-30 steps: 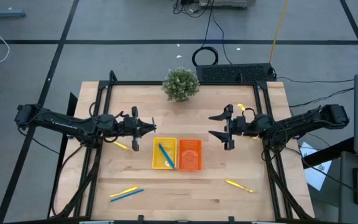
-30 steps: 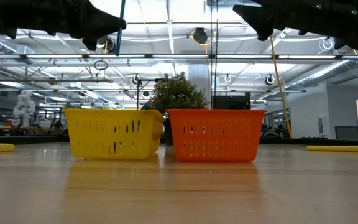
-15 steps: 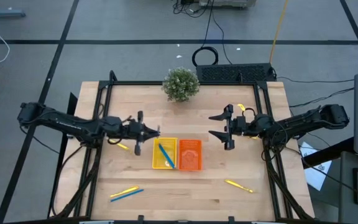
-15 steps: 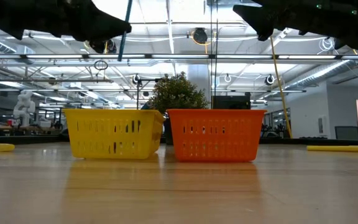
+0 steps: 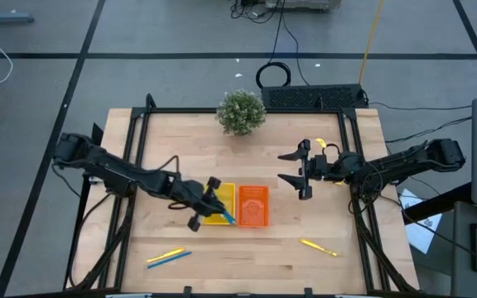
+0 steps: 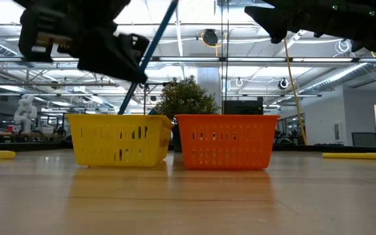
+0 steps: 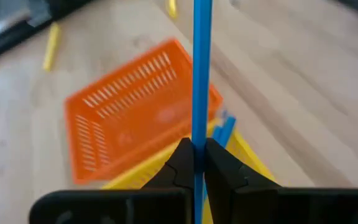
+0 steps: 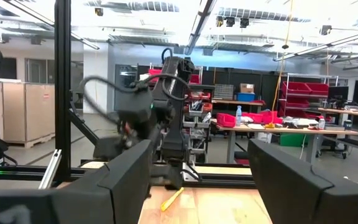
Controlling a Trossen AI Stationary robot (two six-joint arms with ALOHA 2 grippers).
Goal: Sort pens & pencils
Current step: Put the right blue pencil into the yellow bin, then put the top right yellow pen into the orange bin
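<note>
Over the yellow tray [image 5: 216, 217], left gripper [image 7: 194, 163] is pinching a tilted blue pen [image 7: 201, 68]; releasing off-centre risks it tipping past the rim.

I see blue pencil [image 7: 201, 74] pinched in black left gripper [image 7: 194, 163]. Yellow tray [image 5: 214, 217] slatted; blue stick [image 5: 220, 204] lies inside. Orange tray [image 5: 254, 206] beside it, slotted walls. Table [image 5: 263, 145] pale wood grain, black frame. Yellow-and-blue pair [image 5: 169, 257] on front-left boards, yellow pencil [image 5: 318, 247] front-right. Plant [image 5: 241, 111] green, speckled. I read right gripper [image 5: 293, 168] as black. Floor [image 5: 180, 29] grey, dark lines.
</note>
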